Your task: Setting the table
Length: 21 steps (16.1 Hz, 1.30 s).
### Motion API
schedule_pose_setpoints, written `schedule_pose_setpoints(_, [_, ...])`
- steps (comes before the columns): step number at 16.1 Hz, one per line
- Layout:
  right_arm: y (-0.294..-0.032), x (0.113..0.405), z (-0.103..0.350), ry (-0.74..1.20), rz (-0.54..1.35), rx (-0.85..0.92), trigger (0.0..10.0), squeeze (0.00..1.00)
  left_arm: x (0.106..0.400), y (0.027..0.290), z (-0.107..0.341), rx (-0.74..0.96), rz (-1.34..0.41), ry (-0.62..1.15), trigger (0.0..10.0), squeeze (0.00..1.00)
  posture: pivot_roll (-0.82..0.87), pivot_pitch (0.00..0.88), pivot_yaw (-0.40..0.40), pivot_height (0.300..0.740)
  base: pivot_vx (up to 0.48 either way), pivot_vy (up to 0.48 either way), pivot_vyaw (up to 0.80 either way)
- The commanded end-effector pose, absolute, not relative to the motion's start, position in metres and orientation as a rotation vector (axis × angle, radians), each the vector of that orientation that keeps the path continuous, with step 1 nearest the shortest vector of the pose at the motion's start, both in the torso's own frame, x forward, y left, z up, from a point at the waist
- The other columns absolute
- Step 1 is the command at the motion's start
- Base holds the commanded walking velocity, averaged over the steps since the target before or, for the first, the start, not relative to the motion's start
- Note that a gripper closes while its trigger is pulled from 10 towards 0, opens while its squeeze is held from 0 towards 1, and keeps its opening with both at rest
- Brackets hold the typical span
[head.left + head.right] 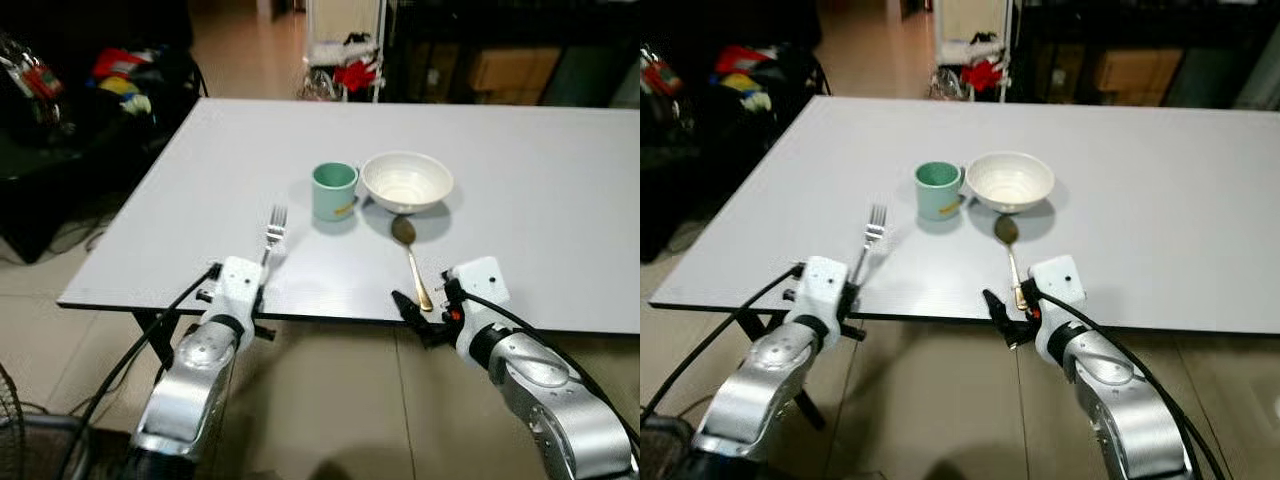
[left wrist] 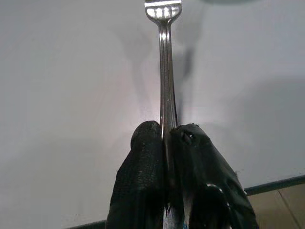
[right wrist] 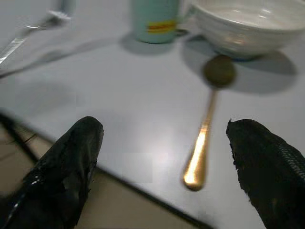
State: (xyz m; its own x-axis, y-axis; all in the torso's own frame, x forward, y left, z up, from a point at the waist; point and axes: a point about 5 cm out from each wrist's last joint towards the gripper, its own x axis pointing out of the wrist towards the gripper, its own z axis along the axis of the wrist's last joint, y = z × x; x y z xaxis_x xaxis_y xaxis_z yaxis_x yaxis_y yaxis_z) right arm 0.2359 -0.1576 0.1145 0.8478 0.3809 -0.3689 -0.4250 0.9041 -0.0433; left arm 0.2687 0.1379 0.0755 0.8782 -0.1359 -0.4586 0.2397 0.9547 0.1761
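A white bowl (image 1: 407, 181) stands near the middle of the grey table (image 1: 560, 220), and everything else is placed from it. A green cup (image 1: 334, 190) with a yellow mark stands just beside the bowl on the robot's left, close to touching it. A gold spoon (image 1: 412, 260) lies on the near side of the bowl, its head just at the bowl's foot and its handle running back toward the table's near edge, where it ends just short of the rim. Left of the cup, well apart from the bowl, is a fork (image 1: 273, 232), tines pointing away from the robot.

Beyond the far edge from the bowl are a dark couch with coloured clutter (image 1: 120, 75) at the far left and a rack with a red cloth (image 1: 355, 72). The tabletop to the right of the bowl is bare, and so is the strip between fork and spoon. Tiled floor (image 1: 330, 400) lies below the near edge.

The left gripper (image 2: 167, 143) sits at the near edge, its fingers (image 2: 143, 162) pressed together on the fork's handle, the tines reaching out ahead. The right gripper (image 3: 164, 152) hangs at the near edge with its fingers (image 3: 71, 162) spread wide; the spoon's handle end lies between them, touching neither.
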Motion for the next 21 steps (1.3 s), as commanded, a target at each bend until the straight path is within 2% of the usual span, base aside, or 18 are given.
schedule_pose_setpoints(1, [-0.154,0.236,0.12,0.333,0.49,-0.144,10.0,0.0,0.272,0.136,0.072,0.234,-0.209,0.485,10.0,0.0,-0.02,0.0,0.036,0.74,0.0,0.0,0.0])
schedule_pose_setpoints(3, [-0.15,0.232,0.125,0.305,0.615,-0.167,10.0,0.0,0.284,0.13,0.075,0.245,-0.251,0.488,10.0,0.0,-0.03,0.0,0.045,0.74,0.0,0.0,0.0])
schedule_pose_setpoints(7, [-0.149,0.228,0.125,0.31,0.689,-0.178,10.0,0.0,0.302,0.121,0.072,0.266,-0.303,0.551,10.0,0.0,-0.03,0.0,0.052,0.74,0.0,0.0,0.0])
schedule_pose_setpoints(11, [-0.149,0.223,0.123,0.33,0.725,-0.203,10.0,0.0,0.325,0.116,0.079,0.154,-0.28,0.651,10.0,0.0,-0.04,0.0,0.068,0.74,0.0,0.0,0.0])
schedule_pose_setpoints(16, [-0.148,0.22,0.121,0.346,0.744,-0.219,10.0,0.0,0.326,0.118,0.073,0.046,-0.207,0.762,10.0,0.0,-0.04,0.0,0.074,0.74,0.0,0.0,0.0])
schedule_pose_setpoints(21, [-0.147,0.218,0.121,0.351,0.761,-0.232,10.0,0.0,0.323,0.13,0.076,0.08,-0.063,0.779,10.0,0.0,-0.04,0.0,0.067,0.74,0.0,0.0,0.0])
